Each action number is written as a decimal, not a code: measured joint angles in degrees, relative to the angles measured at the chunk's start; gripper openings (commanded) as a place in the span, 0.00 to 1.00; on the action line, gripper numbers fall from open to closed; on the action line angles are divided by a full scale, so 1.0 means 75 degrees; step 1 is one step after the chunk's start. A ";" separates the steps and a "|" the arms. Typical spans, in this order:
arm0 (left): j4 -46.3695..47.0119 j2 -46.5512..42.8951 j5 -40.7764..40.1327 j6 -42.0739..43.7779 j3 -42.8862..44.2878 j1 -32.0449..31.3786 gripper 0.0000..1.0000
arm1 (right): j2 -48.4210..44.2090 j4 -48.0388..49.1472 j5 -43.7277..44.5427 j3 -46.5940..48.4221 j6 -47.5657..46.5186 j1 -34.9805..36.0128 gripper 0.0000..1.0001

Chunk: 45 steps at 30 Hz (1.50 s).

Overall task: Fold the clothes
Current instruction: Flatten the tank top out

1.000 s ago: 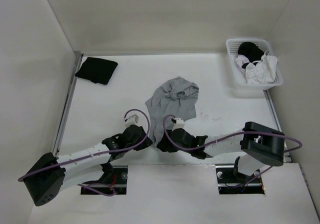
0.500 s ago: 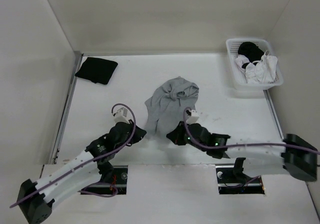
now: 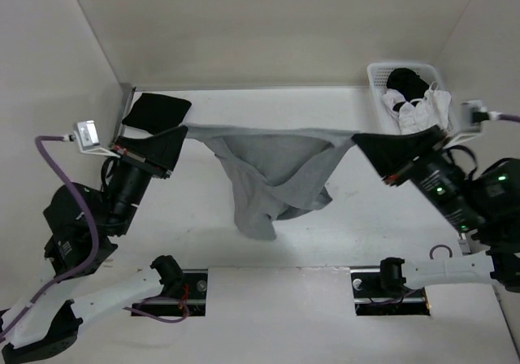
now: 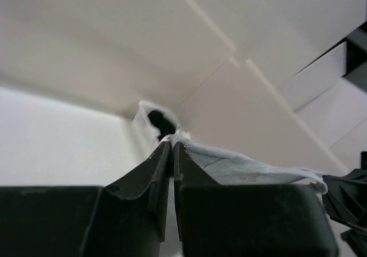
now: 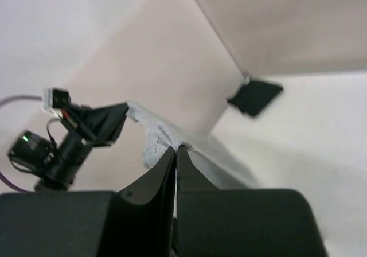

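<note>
The grey tank top hangs stretched across the centre of the overhead frame, its upper edge pulled taut between two claws. At centre left, the left claw is pressed together on one end of that edge. At centre right, the right claw pinches the other end, its fingers likewise closed on the fabric. The rest of the garment sags in folds over the white worktop. A black garment lies at upper left, a white basket of laundry at upper right.
</note>
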 measured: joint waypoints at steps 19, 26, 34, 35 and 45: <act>0.2669 0.3037 -0.0090 0.1632 0.0087 0.2739 0.03 | 0.2882 0.1259 -0.3080 -0.0166 -0.1221 -0.5266 0.03; 0.2037 0.9404 0.1536 0.0574 0.2667 0.5173 0.36 | 0.8425 0.0758 -0.5243 0.3491 -0.0239 -0.7912 0.51; 0.1746 0.9769 0.1609 0.0353 0.3022 0.5342 0.38 | 0.8349 0.1405 -0.5502 0.2457 0.0440 -0.8690 0.13; 0.2241 0.8996 0.1547 0.0259 0.1973 0.5289 0.36 | 0.7825 0.1699 -0.5534 0.1527 0.0530 -0.8644 0.07; 0.2238 0.4421 0.1373 -0.0516 -0.4546 0.3955 0.28 | 0.3605 0.3404 -0.5222 -0.6373 0.1851 -0.7207 0.27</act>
